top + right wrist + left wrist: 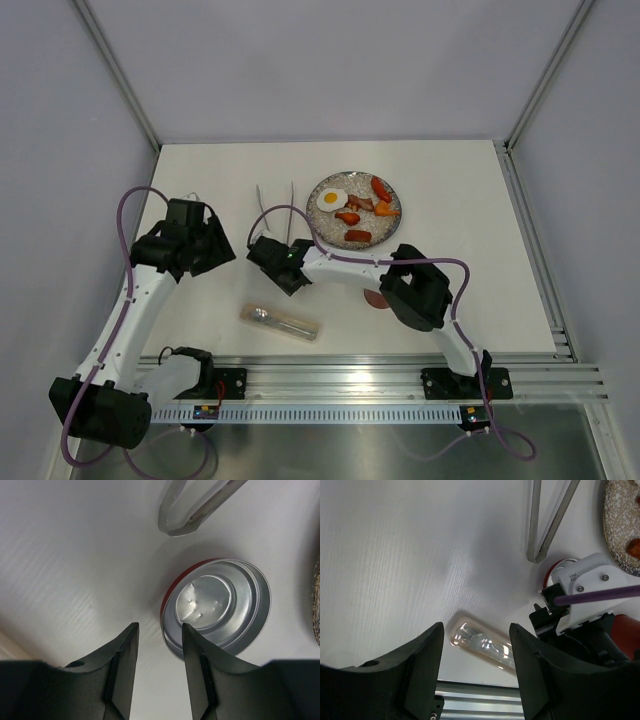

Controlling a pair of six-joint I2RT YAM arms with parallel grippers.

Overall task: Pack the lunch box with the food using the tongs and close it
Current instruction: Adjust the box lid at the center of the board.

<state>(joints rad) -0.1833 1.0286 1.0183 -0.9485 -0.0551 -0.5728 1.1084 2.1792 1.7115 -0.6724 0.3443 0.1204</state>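
The lunch box (216,607) stands open beside my right gripper (159,636), red outside with a shiny metal inside. That gripper is open; table and a bit of the box's rim show between its fingers, and the right finger (196,650) overlaps the box's left rim. In the top view the right gripper (272,260) covers the box. The tongs (276,214) lie just beyond it, their joined end (172,527) nearest the box. Food sits on a speckled plate (322,184): a fried egg (332,198), sausages (358,236) and shrimp (386,208). My left gripper (476,631) hangs open and empty to the left.
A clear case holding a spoon (282,322) lies near the front rail (400,385). A round red piece (377,300), perhaps the lid, shows under the right arm's elbow. White walls close in the table on three sides.
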